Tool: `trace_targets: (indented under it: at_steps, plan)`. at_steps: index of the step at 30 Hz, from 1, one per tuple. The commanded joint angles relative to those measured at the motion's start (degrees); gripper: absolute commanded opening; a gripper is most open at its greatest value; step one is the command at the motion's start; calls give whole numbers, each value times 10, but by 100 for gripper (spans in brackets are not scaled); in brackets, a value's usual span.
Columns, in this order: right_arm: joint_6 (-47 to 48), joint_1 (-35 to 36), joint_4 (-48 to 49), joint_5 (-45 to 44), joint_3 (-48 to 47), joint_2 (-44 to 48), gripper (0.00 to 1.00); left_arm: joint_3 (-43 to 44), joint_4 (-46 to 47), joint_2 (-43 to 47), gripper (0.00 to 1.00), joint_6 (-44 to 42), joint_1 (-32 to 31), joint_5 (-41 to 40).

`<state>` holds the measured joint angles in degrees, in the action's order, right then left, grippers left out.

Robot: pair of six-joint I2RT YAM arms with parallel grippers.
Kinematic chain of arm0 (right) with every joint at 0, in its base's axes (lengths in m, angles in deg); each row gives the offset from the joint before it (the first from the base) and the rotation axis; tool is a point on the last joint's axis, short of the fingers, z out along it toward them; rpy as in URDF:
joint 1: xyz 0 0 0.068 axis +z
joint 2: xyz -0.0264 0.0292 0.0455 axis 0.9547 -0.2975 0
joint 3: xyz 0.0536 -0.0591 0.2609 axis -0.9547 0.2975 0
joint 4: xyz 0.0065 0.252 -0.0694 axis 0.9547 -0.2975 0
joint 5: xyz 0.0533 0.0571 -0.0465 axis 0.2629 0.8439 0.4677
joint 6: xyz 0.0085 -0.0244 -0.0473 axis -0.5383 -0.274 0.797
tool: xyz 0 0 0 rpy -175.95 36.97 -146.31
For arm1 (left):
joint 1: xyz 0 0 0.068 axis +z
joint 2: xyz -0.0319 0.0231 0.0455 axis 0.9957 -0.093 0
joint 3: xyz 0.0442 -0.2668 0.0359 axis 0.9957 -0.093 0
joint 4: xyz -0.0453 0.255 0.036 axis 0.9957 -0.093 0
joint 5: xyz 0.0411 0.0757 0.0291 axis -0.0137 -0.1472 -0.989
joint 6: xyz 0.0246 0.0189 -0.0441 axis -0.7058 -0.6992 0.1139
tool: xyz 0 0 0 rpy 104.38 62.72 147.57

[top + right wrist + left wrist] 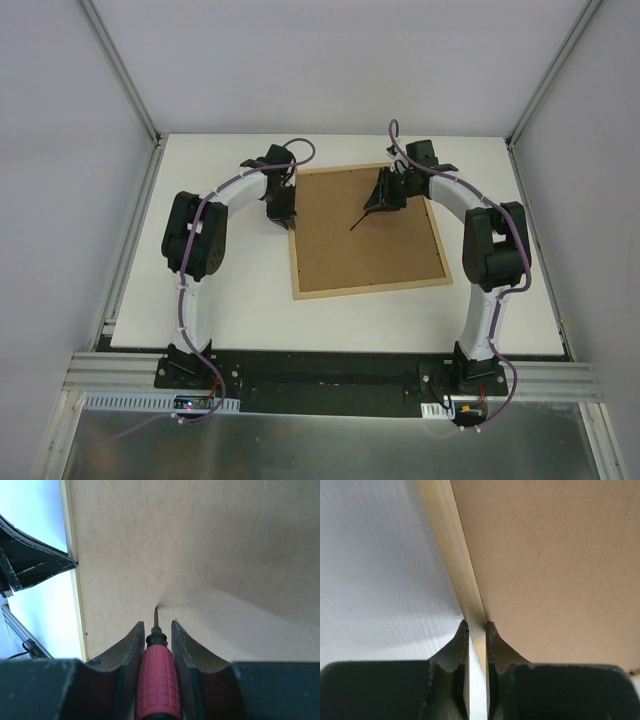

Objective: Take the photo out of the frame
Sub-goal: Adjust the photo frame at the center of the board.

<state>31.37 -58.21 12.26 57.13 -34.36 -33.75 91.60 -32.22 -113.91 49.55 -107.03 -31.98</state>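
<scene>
I have the left pincer (476,625) closed on the large rectangular picture frame of thin light wood (370,289). In the left wrist view its two fingertips pinch the pale wooden rim (455,550) between them. One tip is on the outer side, over the white table (380,570). The other is on the inner side, at the edge of the brown fibreboard back (550,565).

The frame lies flat on the table with its back up. From the left pincer it stretches away to the right, and it passes under the right pincer (156,625).

The right pincer is clamped on a slim tool with a red cross-hatched handle (157,680). The handle sits squeezed between both fingers and the dark metal spike (155,612) pokes out just ahead of the tips. The spike points at the fibreboard close in front, but I cannot tell whether it touches.

From overhead the right pincer (383,200) hangs over the upper right area of the frame's back. The left pincer (283,215) sits across from it at the left rim, near its middle. In the right wrist view the left pincer (30,565) shows at the far left, with its tip at the frame's edge.
</scene>
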Motion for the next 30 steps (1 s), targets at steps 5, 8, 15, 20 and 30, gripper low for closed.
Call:
trace_targets:
  at_steps: [5, 8, 15, 20, 30]
  plan:
    - [-14, 0, -26, -15, -27, -34, 0, -18, 87, -3, 0, 3, 46, 127]
    - [-20, -3, -26, -14, -48, -48, 0, 10, 87, -17, 0, 9, 47, 122]
    - [-24, -5, -33, -29, -86, -58, 0, 53, 74, -9, 7, 9, 47, 121]
    - [-15, -7, -33, -34, -72, -26, 0, -34, 57, 73, 58, -23, 30, 112]
    - [11, -4, -31, -54, -38, 31, 0, -119, -59, 80, 68, -85, -44, 126]
